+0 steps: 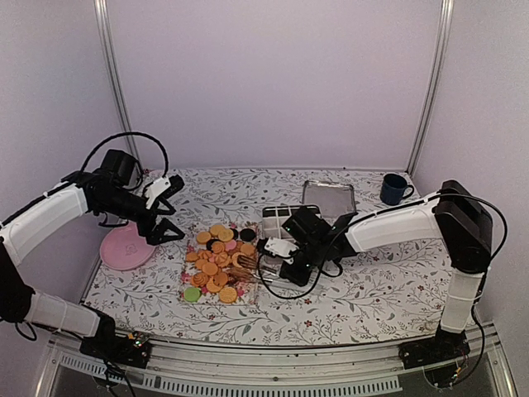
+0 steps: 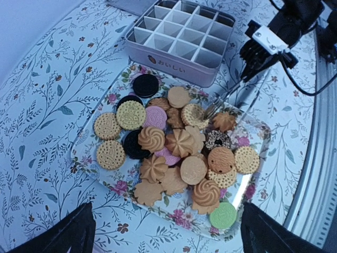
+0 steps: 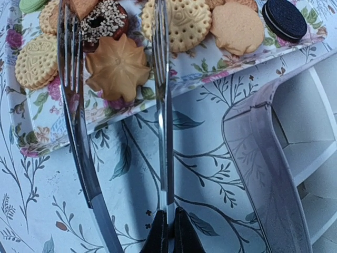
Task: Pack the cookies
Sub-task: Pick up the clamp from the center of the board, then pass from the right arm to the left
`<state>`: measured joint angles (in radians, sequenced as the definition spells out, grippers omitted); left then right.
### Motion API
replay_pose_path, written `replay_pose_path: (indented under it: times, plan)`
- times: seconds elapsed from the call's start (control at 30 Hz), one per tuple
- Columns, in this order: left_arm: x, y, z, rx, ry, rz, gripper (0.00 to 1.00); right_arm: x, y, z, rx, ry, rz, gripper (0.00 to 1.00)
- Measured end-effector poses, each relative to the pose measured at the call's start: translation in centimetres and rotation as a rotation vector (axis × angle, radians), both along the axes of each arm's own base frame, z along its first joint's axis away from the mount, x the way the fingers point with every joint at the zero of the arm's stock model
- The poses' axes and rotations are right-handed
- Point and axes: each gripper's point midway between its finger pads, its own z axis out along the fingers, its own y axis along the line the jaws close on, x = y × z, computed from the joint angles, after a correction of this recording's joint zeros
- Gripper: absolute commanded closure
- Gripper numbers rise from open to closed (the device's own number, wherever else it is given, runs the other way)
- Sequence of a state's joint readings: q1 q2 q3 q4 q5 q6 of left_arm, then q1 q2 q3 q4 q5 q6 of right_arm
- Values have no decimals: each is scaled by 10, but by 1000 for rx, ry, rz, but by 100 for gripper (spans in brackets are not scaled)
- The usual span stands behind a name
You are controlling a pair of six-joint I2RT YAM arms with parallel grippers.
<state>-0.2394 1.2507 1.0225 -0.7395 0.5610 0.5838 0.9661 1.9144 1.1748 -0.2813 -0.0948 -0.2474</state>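
Floral tray (image 2: 118, 185) carries the cookies (image 2: 179, 142) in a loose heap: mostly tan rounds, a few black, pink, one green. Gridded pink tin (image 2: 168, 64) just beside it, visible cells empty. I see the right gripper (image 3: 167, 232) clamped on metal tongs (image 3: 73, 105), and the left gripper (image 1: 171, 210) spread wide, holding nothing.

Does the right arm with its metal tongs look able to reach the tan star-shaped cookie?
Probably yes: the metal tongs in the right gripper straddle the mostly uncovered tan star-shaped cookie.
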Motion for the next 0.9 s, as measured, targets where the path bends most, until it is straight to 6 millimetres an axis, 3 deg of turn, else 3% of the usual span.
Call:
replay_pose_path:
  times: [0.13,0.33,0.47,0.63,0.77,0.9]
  plan:
    - [-16,-12,7,49,-4,-94,7,-1,0,15,-13,-7,-13,100]
    - [-49,-45,26,100,-49,-300,15,-4,18,64,54,-39,-27,100]
    - [-72,-65,27,115,-65,-417,21,-14,35,93,75,-54,-17,100]
    - [-96,-83,26,130,-93,-530,39,-22,62,125,108,-62,10,100]
    - [-107,-90,27,135,-148,-577,47,-22,81,139,139,-75,25,100]
    - [-112,-88,23,155,-211,-580,53,-24,84,137,128,-70,30,100]
